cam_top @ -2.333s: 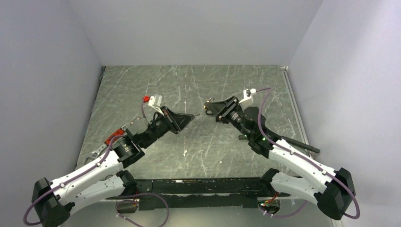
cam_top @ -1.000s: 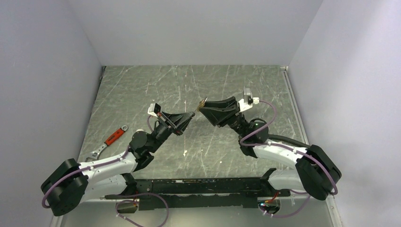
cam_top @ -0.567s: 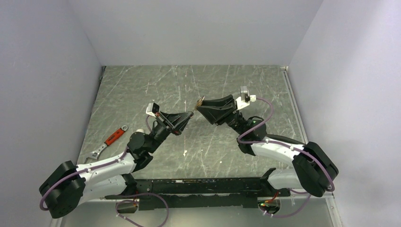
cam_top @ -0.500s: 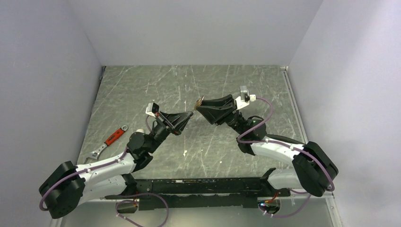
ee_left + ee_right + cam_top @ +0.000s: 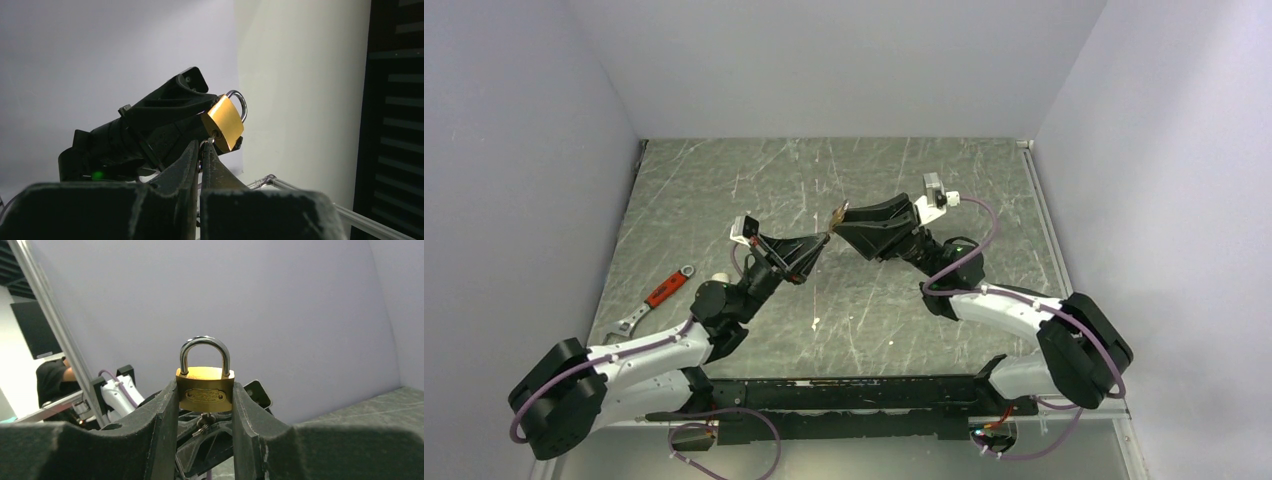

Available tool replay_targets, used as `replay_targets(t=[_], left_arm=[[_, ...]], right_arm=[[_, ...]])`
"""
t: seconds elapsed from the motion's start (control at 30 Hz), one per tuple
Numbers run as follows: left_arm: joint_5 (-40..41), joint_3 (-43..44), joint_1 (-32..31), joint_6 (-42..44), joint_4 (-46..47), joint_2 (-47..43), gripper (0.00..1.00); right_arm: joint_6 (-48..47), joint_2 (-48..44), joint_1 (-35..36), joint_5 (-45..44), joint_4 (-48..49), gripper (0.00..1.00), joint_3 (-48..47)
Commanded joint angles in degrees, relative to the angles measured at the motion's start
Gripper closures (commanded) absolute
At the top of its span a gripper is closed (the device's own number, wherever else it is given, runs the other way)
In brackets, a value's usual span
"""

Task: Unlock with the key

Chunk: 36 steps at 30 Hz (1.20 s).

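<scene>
Grey scratched worktop (image 5: 724, 180), lilac walls (image 5: 824, 60); both hands meet above its middle. Right hand (image 5: 204, 390) clamped on brass padlock (image 5: 205, 382), shackle (image 5: 205, 341) up and seated, oval stamp (image 5: 205, 395) unreadable. Left hand (image 5: 201, 150) pinched together on the key (image 5: 203, 424), whose long axis runs in line with that hand, blade pointing up at the padlock's underside; depth of entry cannot be told.

The key (image 5: 202, 425) seemingly sits beneath the padlock (image 5: 205, 390).

Gold padlock (image 5: 205, 395), silvery key (image 5: 203, 426)
</scene>
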<state>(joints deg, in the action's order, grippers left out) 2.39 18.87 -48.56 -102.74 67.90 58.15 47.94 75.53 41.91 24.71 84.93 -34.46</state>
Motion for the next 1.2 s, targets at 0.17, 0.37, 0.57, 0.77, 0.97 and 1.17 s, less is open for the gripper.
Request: replay_targets(t=[0.17, 0.37, 0.57, 0.77, 0.97, 1.17], left_arm=[[-4.6, 3.1, -0.1, -2.3, 12.9, 5.0, 1.0], [-4.5, 3.0, -0.1, -1.3, 10.2, 2.4, 1.0], [-4.6, 3.2, -0.1, 0.1, 10.4, 0.9, 1.0], [-5.0, 3.2, -0.1, 0.2, 11.8, 1.3, 1.0], [-4.2, 2.8, 0.0, 1.0, 12.8, 0.5, 1.0], [-2.6, 1.2, 0.4, 2.8, 10.6, -1.1, 1.0]], right_arm=[[2.8, 1.1, 0.0, 10.0, 13.2, 1.0, -6.1], [4.5, 2.2, -0.6, 14.3, 12.6, 1.0, -7.8], [8.1, 6.4, -0.2, 18.9, 13.3, 1.0, -10.6], [6.9, 7.5, 0.2, 20.5, 12.0, 1.0, -11.0], [0.7, 6.5, 2.1, 22.2, 4.4, 1.0, -11.2], [-4.9, 3.4, 2.9, 18.2, -3.1, 1.0, -9.4]])
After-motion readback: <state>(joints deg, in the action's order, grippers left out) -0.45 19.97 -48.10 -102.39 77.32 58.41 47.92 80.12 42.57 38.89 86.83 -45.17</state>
